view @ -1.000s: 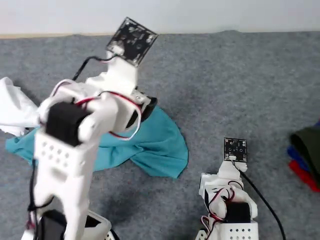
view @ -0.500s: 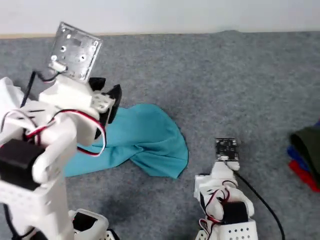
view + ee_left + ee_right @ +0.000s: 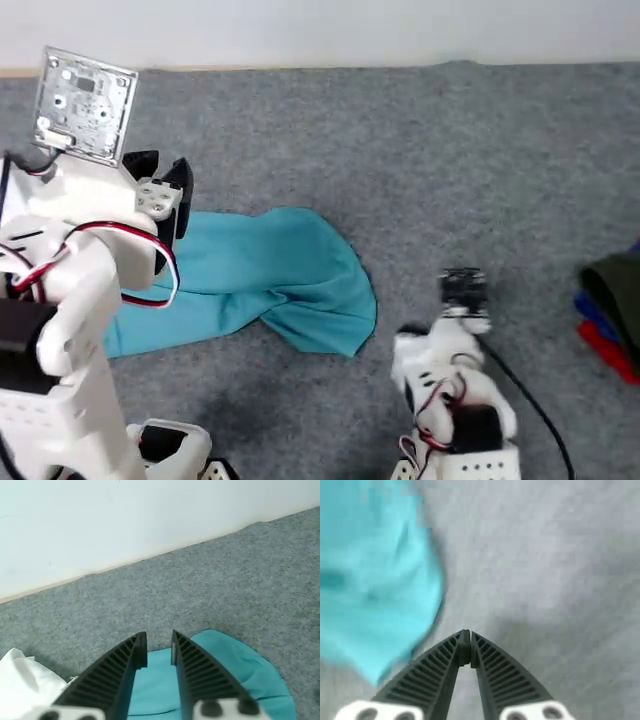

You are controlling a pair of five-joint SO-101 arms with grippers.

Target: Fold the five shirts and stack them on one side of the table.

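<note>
**Supervisor:** Report the current step.

**Operator:** By my judgement, the step in hand is acquiring the next shirt. The crumpled teal fabric shirt point(image 3: 270, 275) lies unfolded on the grey carpet-textured desk point(image 3: 450, 150), between my two arms and nearer the left one. It is not yet flattened.

**Supervisor:** Tool status?

**Operator:** The left tool point(image 3: 159, 642) hangs over the shirt's edge on the wall side. Its jaws are parted by a narrow gap with nothing between them. The right tool point(image 3: 466, 649) has its jaws pressed together and is empty. It sits over bare desk just beside the shirt's rounded edge.

**Supervisor:** Next move?

**Operator:** I judge it calls for the following:
1. Widen the left jaws, lower onto a shirt edge and pinch it.
2. Part the right jaws and take the opposite edge.
3. Pull the cloth flat before any fold.

**Supervisor:** Surroundings and obstructions?

**Operator:** A rumpled white cloth garment point(image 3: 20, 677) lies just beside the teal shirt, near the left tool, so there is a risk of pinching both. A stack of folded dark green, blue and red shirts point(image 3: 608, 305) sits at the desk's right edge, well apart. In the high view my left arm covers the shirt's left end, so I cannot confirm that edge.
</note>
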